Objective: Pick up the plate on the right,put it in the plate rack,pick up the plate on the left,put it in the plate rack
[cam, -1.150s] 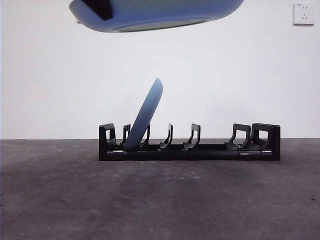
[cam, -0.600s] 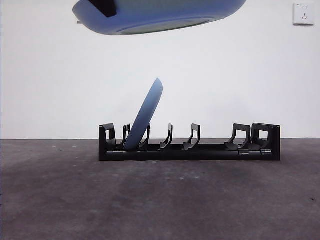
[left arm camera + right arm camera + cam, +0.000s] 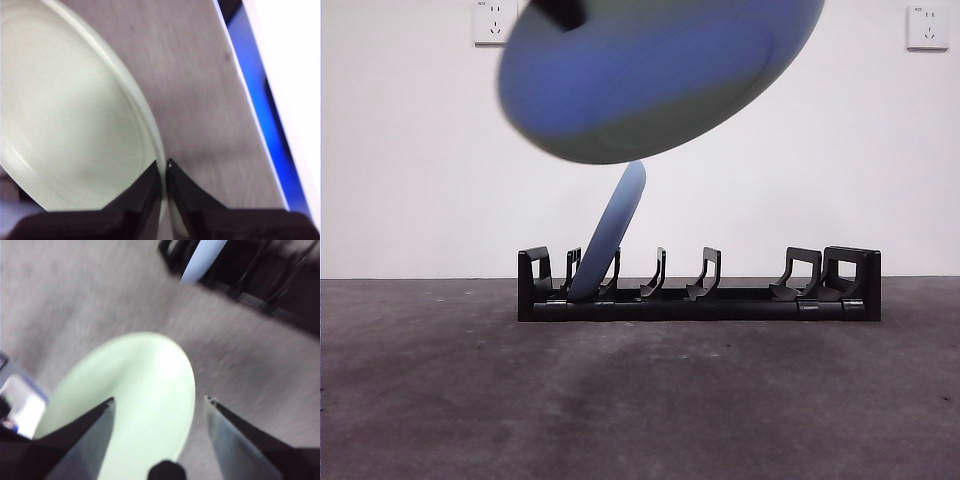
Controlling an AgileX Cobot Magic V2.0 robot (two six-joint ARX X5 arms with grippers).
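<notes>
Tilted-down plate (image 3: 660, 75), seemingly in front of rack (image 3: 700, 298)

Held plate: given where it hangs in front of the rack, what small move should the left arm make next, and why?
Probably tip the held plate closer to upright and lower it toward a free slot right of the racked plate. The left gripper is shut on its rim; it hangs tilted in front of the plate rack, whose prongs beyond the racked plate stand empty.

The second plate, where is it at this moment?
The second plate is in the air at the top of the front view, tilted, in front of the plate rack and the first plate. The left gripper holds its rim.
</notes>
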